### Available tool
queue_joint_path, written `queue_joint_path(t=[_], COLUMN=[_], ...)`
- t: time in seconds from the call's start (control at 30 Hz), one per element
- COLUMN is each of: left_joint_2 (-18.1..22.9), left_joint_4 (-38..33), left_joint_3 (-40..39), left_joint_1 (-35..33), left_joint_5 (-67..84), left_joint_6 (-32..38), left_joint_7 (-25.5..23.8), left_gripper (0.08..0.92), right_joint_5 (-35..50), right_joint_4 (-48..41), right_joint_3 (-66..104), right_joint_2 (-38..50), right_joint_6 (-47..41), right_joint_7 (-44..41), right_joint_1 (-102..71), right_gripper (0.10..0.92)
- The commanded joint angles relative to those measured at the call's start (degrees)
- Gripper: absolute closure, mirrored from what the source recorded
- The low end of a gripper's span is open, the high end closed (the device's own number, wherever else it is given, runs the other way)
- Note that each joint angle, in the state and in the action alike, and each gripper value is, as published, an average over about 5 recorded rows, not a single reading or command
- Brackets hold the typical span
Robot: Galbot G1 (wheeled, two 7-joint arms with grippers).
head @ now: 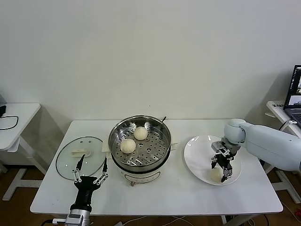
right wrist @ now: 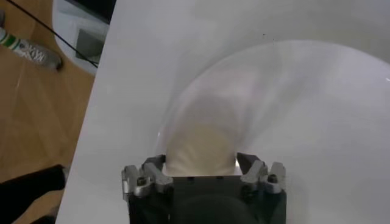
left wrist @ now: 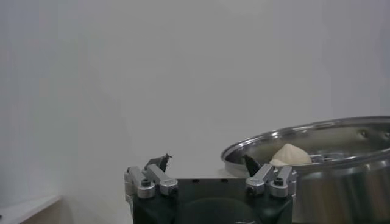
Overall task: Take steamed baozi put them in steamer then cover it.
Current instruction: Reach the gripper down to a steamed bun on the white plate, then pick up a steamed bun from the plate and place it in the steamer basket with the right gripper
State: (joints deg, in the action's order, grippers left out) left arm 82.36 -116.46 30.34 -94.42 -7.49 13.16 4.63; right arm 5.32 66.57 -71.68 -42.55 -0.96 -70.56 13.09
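The steamer [head: 114,136] stands mid-table, uncovered, with two steamed baozi [head: 140,133] [head: 128,146] on its perforated tray. A third baozi [head: 216,174] lies on the white plate [head: 197,150] at the right. My right gripper [head: 219,172] reaches down over that bun, its fingers open on both sides. In the right wrist view the baozi [right wrist: 201,137] fills the gap of the right gripper [right wrist: 200,161] above the plate [right wrist: 317,109]. My left gripper [head: 92,162] waits open at the front left, beside the steamer. The left wrist view shows the left gripper [left wrist: 206,161] empty, with the steamer rim [left wrist: 341,131] and a baozi [left wrist: 292,153] beyond.
The clear glass lid [head: 68,165] with a white handle lies flat on the table left of the steamer, just behind my left gripper. A laptop [head: 295,94] sits on a side table at the far right, and another small table [head: 19,115] stands at the far left.
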Motion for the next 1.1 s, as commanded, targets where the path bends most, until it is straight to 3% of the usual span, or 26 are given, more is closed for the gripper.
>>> queue_joint_path(t=[0.03, 0.27, 0.6, 1.1], left_joint_2=[0.00, -0.24, -0.46, -0.31], left_joint_4=[-0.11, -0.39, -1.04, -2.15], left_joint_3=[0.02, -0.09, -0.44, -0.22], left_joint_1=[0.04, 0.13, 0.01, -0.47], left_joint_5=[-0.01, 0.00, -0.01, 0.02], left_joint_6=[0.01, -0.07, -0.26, -0.25], left_joint_7=[0.01, 0.04, 0.05, 0.08], left_gripper=[0.177, 0.177, 0.177, 0.177], right_joint_5=[0.46, 1.53, 3.35, -8.14], right_joint_4=[0.75, 3.02, 6.64, 17.65], right_joint_3=[-0.42, 0.33, 0.43, 2.34], right_joint_2=[0.43, 0.60, -9.60, -21.44], right_joint_6=[0.33, 4.02, 20.55, 34.71], right_joint_7=[0.30, 0.00, 0.72, 5.53], right_joint_1=[2.14, 10.25, 28.25, 27.20], right_gripper=[0.324, 0.353, 0.363, 0.372])
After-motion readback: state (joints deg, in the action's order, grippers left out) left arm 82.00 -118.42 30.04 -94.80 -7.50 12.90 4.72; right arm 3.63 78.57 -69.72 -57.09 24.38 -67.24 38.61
